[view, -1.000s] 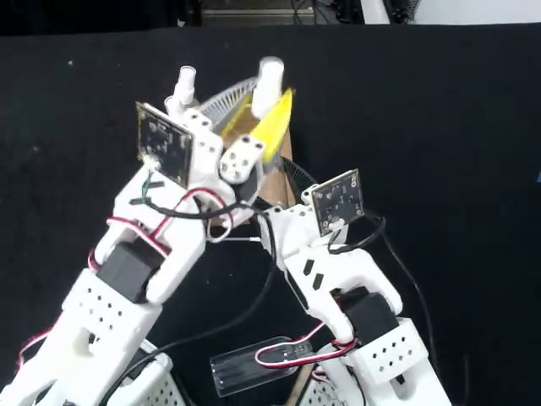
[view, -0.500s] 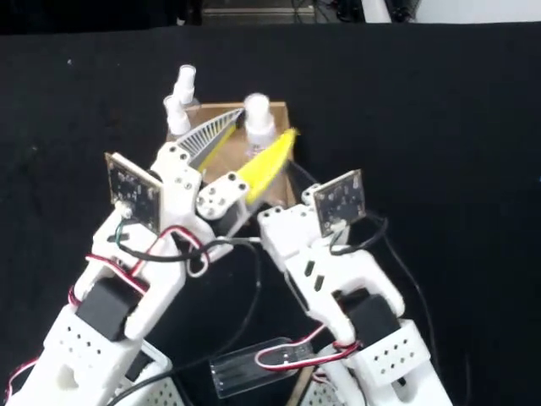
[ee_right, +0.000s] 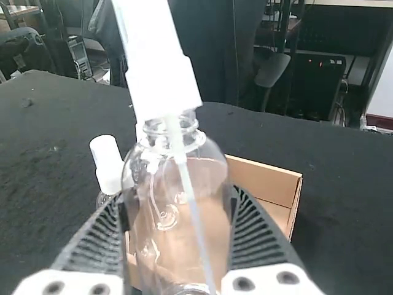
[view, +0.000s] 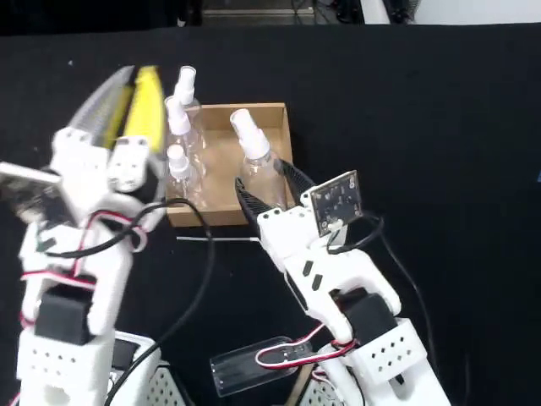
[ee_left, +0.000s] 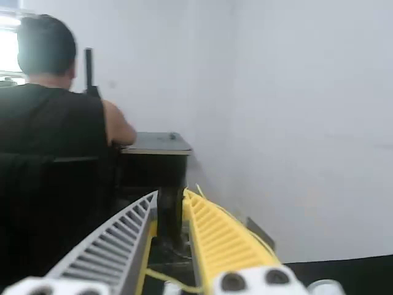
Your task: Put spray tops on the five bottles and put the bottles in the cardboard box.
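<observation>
The cardboard box (view: 221, 161) lies open on the black table, and its wall (ee_right: 270, 183) shows behind the bottle I hold. My right gripper (view: 263, 179) (ee_right: 179, 203) is shut on a clear bottle (view: 260, 169) (ee_right: 175, 209) with a white spray top (view: 244, 128) (ee_right: 156, 58), tilted over the box's near right corner. Three other topped bottles (view: 179, 161) stand along the box's left side; one of them (ee_right: 105, 165) appears beside the held bottle. My left gripper (view: 139, 74) (ee_left: 171, 195) is raised high at the left, its grey and yellow fingers a little open and holding nothing.
A thin white tube (view: 215, 239) lies on the black cloth just in front of the box. A clear plastic bottle lies on its side between the arm bases. Open black tabletop extends to the right and far side.
The left gripper let go of the spray top and swung up and left, away from the box. The right gripper stayed put with the bottle.
</observation>
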`<state>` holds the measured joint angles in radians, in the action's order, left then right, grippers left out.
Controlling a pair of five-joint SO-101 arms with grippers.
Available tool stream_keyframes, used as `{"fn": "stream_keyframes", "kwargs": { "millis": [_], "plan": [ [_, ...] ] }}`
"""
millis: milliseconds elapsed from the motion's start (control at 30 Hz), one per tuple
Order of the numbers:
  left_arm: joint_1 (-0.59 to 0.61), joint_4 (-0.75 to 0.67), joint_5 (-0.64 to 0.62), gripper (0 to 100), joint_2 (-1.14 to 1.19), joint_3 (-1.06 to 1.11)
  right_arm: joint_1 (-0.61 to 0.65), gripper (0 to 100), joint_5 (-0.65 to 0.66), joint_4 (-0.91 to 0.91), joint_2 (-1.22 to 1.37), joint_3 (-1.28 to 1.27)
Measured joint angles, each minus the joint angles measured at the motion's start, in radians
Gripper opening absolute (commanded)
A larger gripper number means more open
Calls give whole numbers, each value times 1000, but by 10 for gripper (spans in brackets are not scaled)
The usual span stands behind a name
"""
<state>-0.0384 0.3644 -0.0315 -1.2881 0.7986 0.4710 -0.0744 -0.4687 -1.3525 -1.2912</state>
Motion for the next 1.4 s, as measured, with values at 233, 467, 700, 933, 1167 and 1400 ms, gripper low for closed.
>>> {"fn": "stream_keyframes", "kwargs": {
  "millis": [233,467,700,933,1167,1400],
  "plan": [
    [250,8,0,58,-296,276,-89,10,-18,106,0,0],
    [371,8,0,59,-512,578,-226,10,-92,109,84,104],
    [381,9,3,58,-519,772,-239,11,-97,167,408,249],
    [385,26,3,58,-525,876,-249,11,-97,394,701,279],
    [402,95,3,58,-526,876,-212,11,-97,597,864,281],
    [402,203,3,58,-526,876,-147,10,-97,847,979,279]
  ]
}}
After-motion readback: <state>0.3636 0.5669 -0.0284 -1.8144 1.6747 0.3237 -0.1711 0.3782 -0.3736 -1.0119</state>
